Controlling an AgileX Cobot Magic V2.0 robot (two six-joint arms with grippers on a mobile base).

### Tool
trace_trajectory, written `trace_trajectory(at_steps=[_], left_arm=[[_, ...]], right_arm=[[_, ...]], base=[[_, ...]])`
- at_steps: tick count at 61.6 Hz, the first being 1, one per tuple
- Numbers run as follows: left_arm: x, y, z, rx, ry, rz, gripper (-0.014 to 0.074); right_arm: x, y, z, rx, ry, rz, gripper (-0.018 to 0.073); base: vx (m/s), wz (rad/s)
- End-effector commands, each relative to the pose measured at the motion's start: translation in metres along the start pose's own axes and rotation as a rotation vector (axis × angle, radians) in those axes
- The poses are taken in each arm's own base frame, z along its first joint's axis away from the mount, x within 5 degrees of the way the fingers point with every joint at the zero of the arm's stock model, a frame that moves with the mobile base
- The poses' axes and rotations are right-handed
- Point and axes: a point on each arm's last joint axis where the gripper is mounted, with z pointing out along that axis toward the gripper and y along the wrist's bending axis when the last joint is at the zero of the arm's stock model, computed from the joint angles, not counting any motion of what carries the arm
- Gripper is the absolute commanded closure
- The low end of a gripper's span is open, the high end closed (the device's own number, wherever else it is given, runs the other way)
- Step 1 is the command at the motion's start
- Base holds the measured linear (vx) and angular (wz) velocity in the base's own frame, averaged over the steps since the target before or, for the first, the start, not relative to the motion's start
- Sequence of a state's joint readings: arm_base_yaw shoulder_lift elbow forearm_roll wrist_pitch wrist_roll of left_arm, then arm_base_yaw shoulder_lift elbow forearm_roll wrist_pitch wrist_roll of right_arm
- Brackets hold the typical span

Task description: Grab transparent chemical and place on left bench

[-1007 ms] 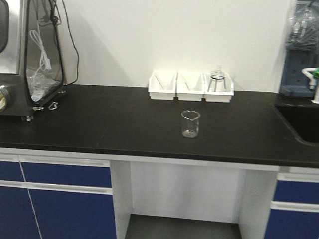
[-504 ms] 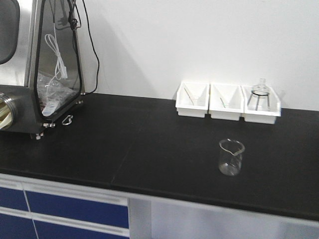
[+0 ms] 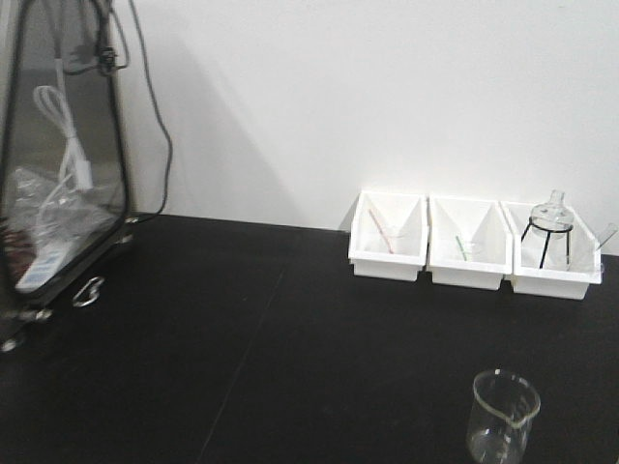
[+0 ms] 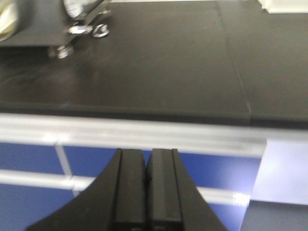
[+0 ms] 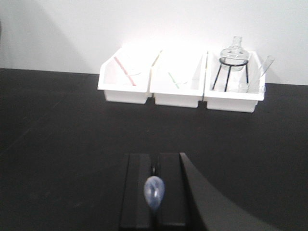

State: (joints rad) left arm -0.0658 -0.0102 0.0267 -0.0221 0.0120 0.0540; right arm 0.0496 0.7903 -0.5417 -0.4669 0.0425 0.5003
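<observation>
One transparent chemical (image 5: 154, 190) (clear, round-bulbed) is clamped in the right claw (image 5: 155, 161). The left claw (image 4: 148, 156) is pressed together. Three white plastic bins (image 3: 467, 274) and one glass beaker (image 3: 503, 416) sit on the black tabletop (image 3: 242, 367).

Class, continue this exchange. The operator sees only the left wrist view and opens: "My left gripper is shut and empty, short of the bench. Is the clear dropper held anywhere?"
Observer: The right gripper is shut on what looks like the clear dropper; only its bulb shows.
Operator: What lies ahead of it?
Observer: Three white bins stand in a row against the wall.
Operator: Anything nearer?
Observer: A glass beaker stands alone on the bench, in front of the bins.
</observation>
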Motion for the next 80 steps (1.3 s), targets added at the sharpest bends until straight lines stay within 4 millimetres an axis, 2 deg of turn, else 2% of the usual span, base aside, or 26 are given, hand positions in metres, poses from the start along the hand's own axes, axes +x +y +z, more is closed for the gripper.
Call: trace_trajectory(at_steps=[1, 36, 80], left_arm=[[-0.0028, 0.0001, -0.0013, -0.002, -0.081, -0.009, 0.06], [-0.0028, 0.0001, -0.0013, -0.002, -0.081, -0.009, 0.06], [-0.0028, 0.0001, -0.0013, -0.002, -0.081, -0.009, 0.06]], right_arm=[[-0.0154, 0.0028, -0.0019, -0.03, -0.091, -0.013, 0.0562], [-0.0154, 0.0028, -0.0019, -0.03, -0.091, -0.013, 0.0562], [-0.0171, 0.0038, -0.0017, -0.042, -0.11, -0.002, 0.0562]], base=[[0.43, -0.25], [0.31, -0.29], [0.04, -0.07]])
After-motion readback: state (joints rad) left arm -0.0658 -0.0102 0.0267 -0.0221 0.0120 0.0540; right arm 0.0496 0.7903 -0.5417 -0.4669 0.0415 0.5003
